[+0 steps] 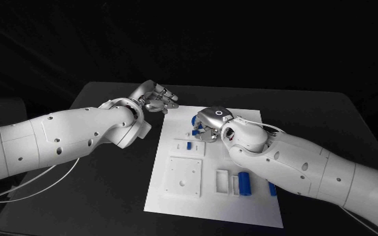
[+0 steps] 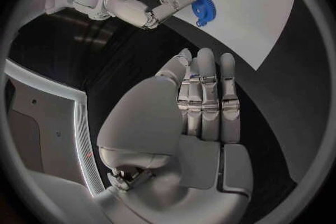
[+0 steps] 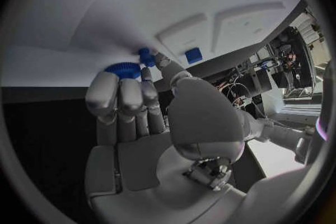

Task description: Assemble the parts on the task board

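**Right hand on a gear at the board's far edge; most parts still loose**

Start at your left. The left hand (image 1: 156,97) hovers over the bare table (image 1: 102,192) just off the far left corner of the task board (image 1: 173,203). Its fingers (image 2: 203,95) lie straight and pressed side by side, and it holds nothing.

On the task board itself, a large white square block (image 1: 183,176) sits toward the near left. A smaller white block (image 1: 190,147) lies just beyond it with one small blue part (image 1: 190,145) set in it. Toward the near right edge, a white holder (image 1: 223,182) stands beside a long blue bar (image 1: 245,183), and another blue piece (image 1: 272,188) peeks out from under the right forearm.

The right hand (image 1: 212,121) is down at the far edge of the board. Its fingers curl over a round blue gear (image 3: 124,70), fingertips touching its rim. A second, smaller blue piece (image 3: 145,56) sits just beside it. Whether the gear is lifted or seated, you cannot tell.

By my reading, the job is early to midway. The small part in the white block looks placed, the gear is in hand, and the bar and the piece near the right edge appear still to be fitted.
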Motion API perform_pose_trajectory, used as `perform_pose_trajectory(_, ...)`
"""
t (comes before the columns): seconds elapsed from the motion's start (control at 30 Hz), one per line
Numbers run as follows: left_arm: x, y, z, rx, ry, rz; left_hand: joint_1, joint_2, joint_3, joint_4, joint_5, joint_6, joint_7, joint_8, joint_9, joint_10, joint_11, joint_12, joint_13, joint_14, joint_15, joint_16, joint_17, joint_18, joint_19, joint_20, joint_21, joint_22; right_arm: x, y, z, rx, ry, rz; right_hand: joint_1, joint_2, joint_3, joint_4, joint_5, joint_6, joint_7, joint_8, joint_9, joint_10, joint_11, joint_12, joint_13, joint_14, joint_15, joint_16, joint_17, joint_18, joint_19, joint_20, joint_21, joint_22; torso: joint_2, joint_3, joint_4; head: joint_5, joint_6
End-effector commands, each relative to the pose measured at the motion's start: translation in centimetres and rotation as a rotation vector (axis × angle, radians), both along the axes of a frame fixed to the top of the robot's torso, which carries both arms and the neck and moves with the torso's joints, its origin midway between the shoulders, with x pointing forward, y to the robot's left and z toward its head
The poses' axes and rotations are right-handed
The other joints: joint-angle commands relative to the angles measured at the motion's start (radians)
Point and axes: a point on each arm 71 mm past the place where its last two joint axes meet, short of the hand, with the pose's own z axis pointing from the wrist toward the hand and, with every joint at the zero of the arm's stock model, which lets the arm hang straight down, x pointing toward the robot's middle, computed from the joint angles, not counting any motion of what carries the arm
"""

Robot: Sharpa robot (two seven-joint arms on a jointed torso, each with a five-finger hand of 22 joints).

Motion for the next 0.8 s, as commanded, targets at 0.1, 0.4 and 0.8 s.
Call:
perform_pose_trajectory(0.1,0.0,-0.2,0.2,-0.007,-0.003,-0.007,-0.001,0.004,-0.003,-0.003,0.001,-0.004,0.001,-0.004,-0.001,-0.005,0.001,-0.002,-0.001,0.002,0.004,-0.003,0.002,0.008,0.004,0.005,-0.005,-0.001,-0.2,-0.3,-1.7,-0.059,0.049,-0.006,-0.001,-0.013,0.004,-0.002,0.0,-0.002,0.003,-0.004,-0.002,-0.005,0.002,-0.004,-0.001,0.003,-0.002,-0.008,-0.001,-0.013,0.017,-0.003,-0.005,0.121,0.0,-0.0002,0.0005,-0.002,-0.001)
perform_pose_trajectory(0.4,0.0,-0.1,0.2,-0.007,-0.001,-0.004,-0.002,0.004,-0.003,-0.001,0.002,-0.008,0.002,-0.004,-0.001,-0.008,0.002,-0.003,-0.001,0.002,0.005,-0.005,0.002,0.009,0.004,0.005,-0.005,-0.002,-0.4,-0.3,-2.2,-0.079,0.069,-0.005,-0.019,-0.02,-0.008,0.007,0.025,-0.035,0.011,-0.004,-0.002,-0.012,0.007,-0.011,-0.007,-0.001,0.002,-0.013,-0.004,-0.009,0.015,0.001,-0.014,0.119,0.001,-0.0013,-0.0001,-0.003,-0.002)
perform_pose_trajectory(0.8,0.0,0.0,0.2,-0.007,0.0,0.002,-0.001,0.003,-0.003,0.0,0.002,-0.011,0.003,-0.004,-0.001,-0.01,0.003,-0.002,-0.001,0.001,0.005,-0.006,0.003,0.009,0.004,0.006,-0.005,-0.003,-0.4,-0.6,-2.6,-0.099,0.086,-0.009,-0.048,-0.027,0.024,0.005,0.132,-0.065,0.019,-0.004,-0.002,-0.025,0.011,-0.022,-0.019,-0.005,0.005,-0.017,-0.006,-0.001,0.013,0.006,-0.026,0.117,0.001,-0.0014,-0.0009,-0.004,-0.005)
